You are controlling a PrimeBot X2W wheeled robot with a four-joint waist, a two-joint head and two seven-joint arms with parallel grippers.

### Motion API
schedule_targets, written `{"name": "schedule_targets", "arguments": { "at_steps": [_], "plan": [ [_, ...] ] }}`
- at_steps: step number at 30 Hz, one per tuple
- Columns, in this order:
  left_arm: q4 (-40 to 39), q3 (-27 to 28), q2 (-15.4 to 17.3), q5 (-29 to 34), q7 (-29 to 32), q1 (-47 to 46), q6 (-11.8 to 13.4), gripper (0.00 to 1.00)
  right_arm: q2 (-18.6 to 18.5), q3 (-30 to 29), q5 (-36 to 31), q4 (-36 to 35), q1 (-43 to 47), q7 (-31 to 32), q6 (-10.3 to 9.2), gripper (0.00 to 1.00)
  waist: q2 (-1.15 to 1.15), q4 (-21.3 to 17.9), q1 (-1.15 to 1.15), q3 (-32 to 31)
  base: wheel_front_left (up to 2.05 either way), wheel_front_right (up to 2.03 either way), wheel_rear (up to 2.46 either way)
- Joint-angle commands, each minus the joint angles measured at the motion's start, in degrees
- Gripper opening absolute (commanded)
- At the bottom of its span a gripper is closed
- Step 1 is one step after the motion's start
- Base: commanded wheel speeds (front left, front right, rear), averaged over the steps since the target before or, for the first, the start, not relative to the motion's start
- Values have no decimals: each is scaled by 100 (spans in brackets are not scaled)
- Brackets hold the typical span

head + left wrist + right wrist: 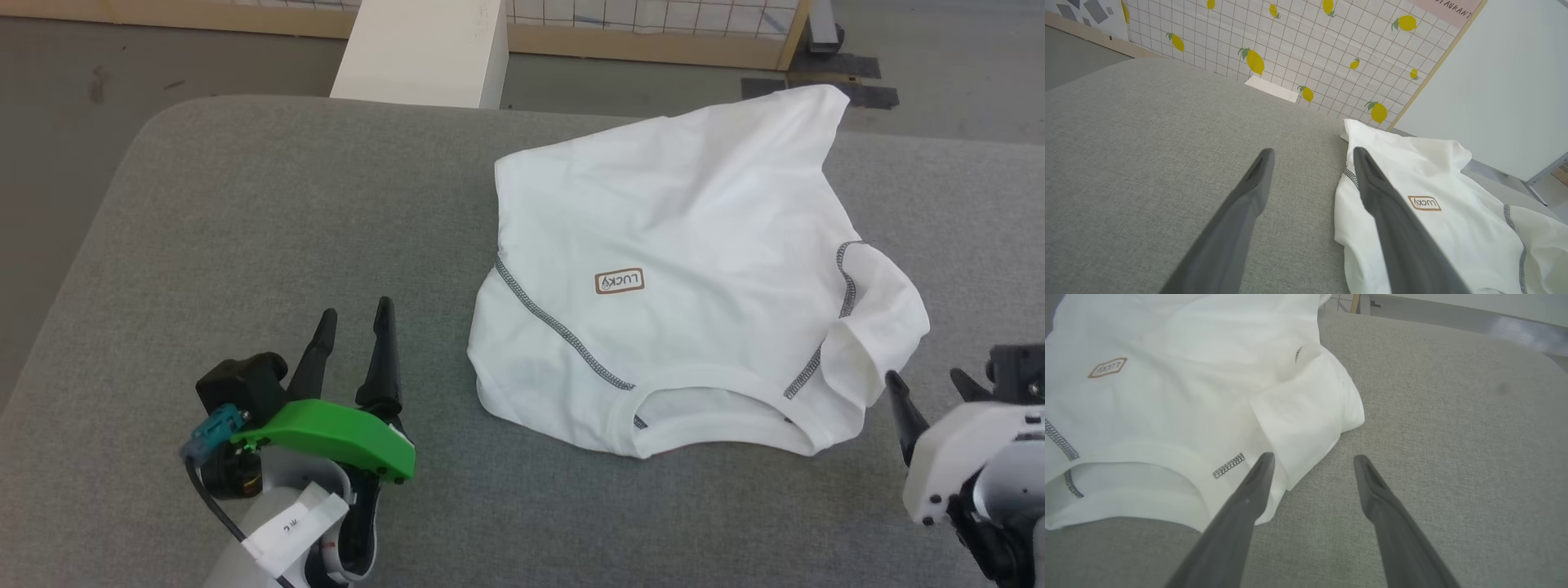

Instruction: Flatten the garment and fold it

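The shirt (686, 269) lies rumpled on the grey cushion (245, 245) between the two grippers, collar nearest the robot and its small patch (620, 282) facing up. The left gripper (355, 310), fingers spread wide and holding nothing, has the shirt's side edge just to its right and slightly ahead. The right gripper (927, 377), fingers equally wide apart and empty, has the bunched sleeve just ahead and to its left.
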Motion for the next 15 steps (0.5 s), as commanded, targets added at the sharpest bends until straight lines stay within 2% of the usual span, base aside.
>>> {"name": "schedule_targets", "arguments": {
  "at_steps": [1,11,12,13,15],
  "plan": [
    [-21,-9,20,-13,5,-14,14,100,-24,79,-78,87,-237,25,-8,100,54,26,1,88,0,0,0],
    [8,-48,1,-29,4,-131,5,100,-152,398,-268,801,-852,179,-8,100,54,115,1,264,0,0,0],
    [11,-51,1,-30,2,-137,5,100,-164,390,-269,850,-875,194,-8,45,54,122,1,280,0,0,0],
    [13,-54,2,-29,1,-145,6,100,-167,386,-268,864,-892,189,-8,1,54,124,1,292,0,0,0],
    [25,-59,5,-27,-7,-153,7,100,-166,391,-231,900,-886,245,-8,0,54,122,1,291,0,0,0]
  ]
}}
